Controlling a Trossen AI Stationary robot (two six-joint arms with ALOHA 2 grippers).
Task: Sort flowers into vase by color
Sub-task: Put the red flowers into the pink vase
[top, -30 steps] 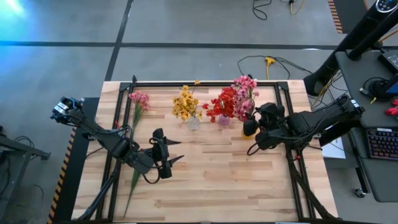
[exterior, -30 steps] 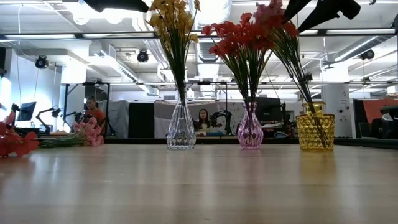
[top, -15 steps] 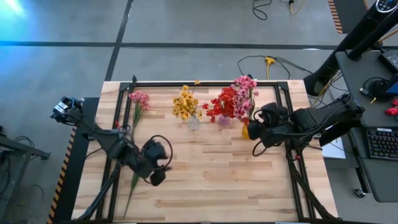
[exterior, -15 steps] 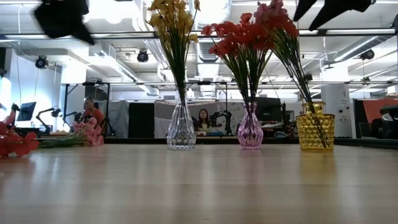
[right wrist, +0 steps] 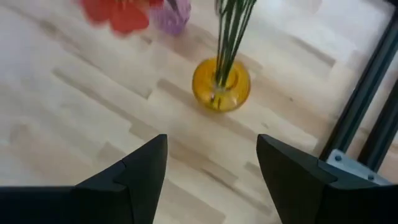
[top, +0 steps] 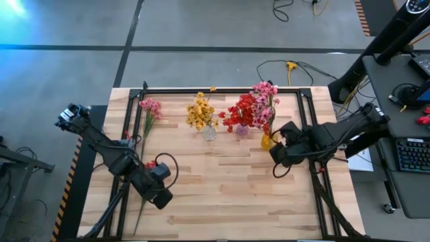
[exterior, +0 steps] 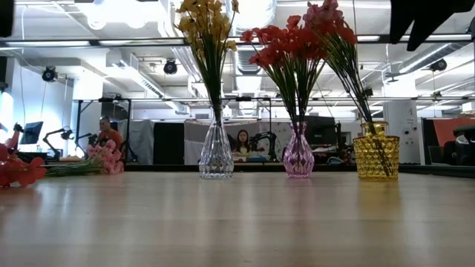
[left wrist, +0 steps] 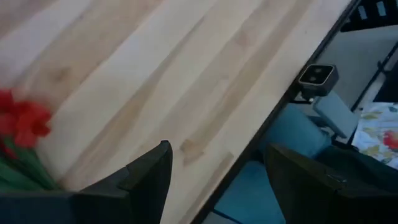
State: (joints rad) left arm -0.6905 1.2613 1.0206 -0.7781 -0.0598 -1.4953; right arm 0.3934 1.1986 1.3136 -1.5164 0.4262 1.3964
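Three vases stand in a row at the table's far middle. A clear vase [top: 209, 132] holds yellow flowers [top: 199, 111]. A pink vase [top: 242, 129] holds red flowers [top: 243, 111]. An amber vase [top: 267, 142] [right wrist: 221, 84] holds pink flowers [top: 265, 91]. A loose pink sprig [top: 150, 107] lies flat near the left edge, its stem running toward the near edge. A red sprig [top: 149, 164] [left wrist: 18, 123] lies beside my left gripper [top: 160, 192] [left wrist: 217, 163], which is open. My right gripper [top: 275, 150] [right wrist: 211, 149] hovers open just near of the amber vase.
A black metal frame [top: 306, 101] runs along the table's edges. A small camera [left wrist: 318, 75] sits at the near edge. Bare wood [top: 228, 195] fills the near middle of the table. People and equipment show far behind the table in the low view.
My left gripper has swung from the table's middle toward the left and near edges, turning to point at the near edge. My right gripper has drawn back a little from the amber vase toward the near edge, uncovering the vase from above. The flowers and vases stayed put.
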